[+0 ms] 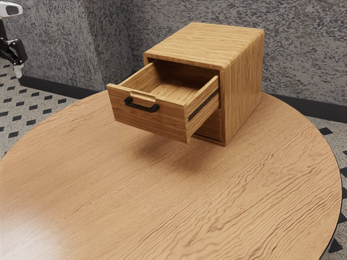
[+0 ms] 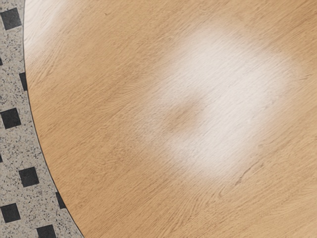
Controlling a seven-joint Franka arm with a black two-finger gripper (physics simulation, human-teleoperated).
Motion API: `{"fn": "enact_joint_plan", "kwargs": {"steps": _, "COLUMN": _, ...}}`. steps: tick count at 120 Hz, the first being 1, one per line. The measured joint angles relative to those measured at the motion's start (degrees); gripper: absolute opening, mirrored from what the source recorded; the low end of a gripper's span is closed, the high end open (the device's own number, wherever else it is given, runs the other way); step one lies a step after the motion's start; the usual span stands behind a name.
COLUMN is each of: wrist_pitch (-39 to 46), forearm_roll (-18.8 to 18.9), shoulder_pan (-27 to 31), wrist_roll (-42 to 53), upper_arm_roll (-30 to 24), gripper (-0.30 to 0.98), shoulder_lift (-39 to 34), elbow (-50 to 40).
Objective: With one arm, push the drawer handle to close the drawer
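Hanging cropped at the exterior view's left, the claw (image 1: 18,70) is apart or together, I cannot tell which.

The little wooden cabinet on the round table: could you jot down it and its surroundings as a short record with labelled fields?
Cabinet: wooden box with rounded upper edges
Drawer: upper one, pulled well out
Handle: black bar on the drawer's front
Gripper: at the exterior view's left edge, apart from the handle
Table: round, wood-grained
Floor: speckled grey with dark squares
Task status: drawer not closed
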Motion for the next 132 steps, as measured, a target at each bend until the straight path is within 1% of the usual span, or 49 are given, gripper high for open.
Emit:
{"fn": "enact_joint_plan", "kwargs": {"steps": 35, "wrist_pitch": 0.0, "forearm_roll": 0.0, "shoulder_pan": -0.1, "wrist_roll": 0.0, "upper_arm_roll": 0.0, "gripper": 0.69, "shoulder_lift": -0.1, "elbow": 0.1}}
{"fn": "enact_joint_plan", "kwargs": {"steps": 39, "wrist_pitch": -0.1, "forearm_roll": 0.2, "shoulder_pan": -0.1, "wrist_roll": 0.0, "upper_arm_roll": -0.2, "gripper": 0.69, "shoulder_lift": -0.5, "elbow": 1.7}}
{"fn": "enact_joint_plan", "kwargs": {"steps": 44, "wrist_pitch": -0.6, "forearm_roll": -0.1, "shoulder_pan": -0.7, "wrist_roll": 0.1, "upper_arm_roll": -0.6, "gripper": 0.69, "shoulder_lift": -2.5, "elbow": 6.5}}
{"fn": "enact_joint_plan", "kwargs": {"steps": 49, "wrist_pitch": -1.0, "forearm_roll": -0.5, "shoulder_pan": -0.8, "wrist_roll": 0.1, "upper_arm_roll": -2.1, "gripper": 0.69, "shoulder_lift": -3.8, "elbow": 8.9}}
{"fn": "enact_joint_plan", "kwargs": {"steps": 56, "wrist_pitch": -1.4, "forearm_roll": -1.2, "shoulder_pan": -3.6, "wrist_roll": 0.2, "upper_arm_roll": -3.7, "gripper": 0.69, "shoulder_lift": -3.4, "elbow": 10.0}}
{"fn": "enact_joint_plan", "kwargs": {"steps": 64, "wrist_pitch": -1.8, "forearm_roll": -2.2, "shoulder_pan": -7.6, "wrist_roll": 0.2, "upper_arm_roll": -4.4, "gripper": 0.68, "shoulder_lift": -3.1, "elbow": 10.4}}
{"fn": "enact_joint_plan", "kwargs": {"steps": 74, "wrist_pitch": -2.2, "forearm_roll": -2.5, "shoulder_pan": -8.4, "wrist_roll": 0.2, "upper_arm_roll": -6.0, "gripper": 0.48, "shoulder_lift": -3.0, "elbow": 10.1}}
{"fn": "enact_joint_plan", "kwargs": {"steps": 83, "wrist_pitch": -3.1, "forearm_roll": -1.7, "shoulder_pan": -8.6, "wrist_roll": 0.2, "upper_arm_roll": -7.6, "gripper": 0.29, "shoulder_lift": -3.1, "elbow": 9.3}}
{"fn": "enact_joint_plan", "kwargs": {"steps": 94, "wrist_pitch": -5.1, "forearm_roll": -0.9, "shoulder_pan": -9.8, "wrist_roll": 0.1, "upper_arm_roll": -8.8, "gripper": 0.13, "shoulder_lift": -4.8, "elbow": 6.4}}
{"fn": "enact_joint_plan", "kwargs": {"steps": 104, "wrist_pitch": -6.3, "forearm_roll": 0.8, "shoulder_pan": -9.1, "wrist_roll": -0.4, "upper_arm_roll": -13.2, "gripper": 0.04, "shoulder_lift": -9.3, "elbow": 0.4}}
{"fn": "enact_joint_plan", "kwargs": {"steps": 112, "wrist_pitch": -5.5, "forearm_roll": 1.8, "shoulder_pan": -8.1, "wrist_roll": -1.0, "upper_arm_roll": -16.3, "gripper": -0.01, "shoulder_lift": -12.7, "elbow": -6.6}}
{"fn": "enact_joint_plan", "kwargs": {"steps": 123, "wrist_pitch": -1.7, "forearm_roll": 2.4, "shoulder_pan": -7.4, "wrist_roll": -1.8, "upper_arm_roll": -17.5, "gripper": -0.05, "shoulder_lift": -14.1, "elbow": -15.9}}
{"fn": "enact_joint_plan", "kwargs": {"steps": 132, "wrist_pitch": 2.6, "forearm_roll": 2.5, "shoulder_pan": -7.2, "wrist_roll": -2.4, "upper_arm_roll": -17.7, "gripper": -0.06, "shoulder_lift": -14.2, "elbow": -21.0}}
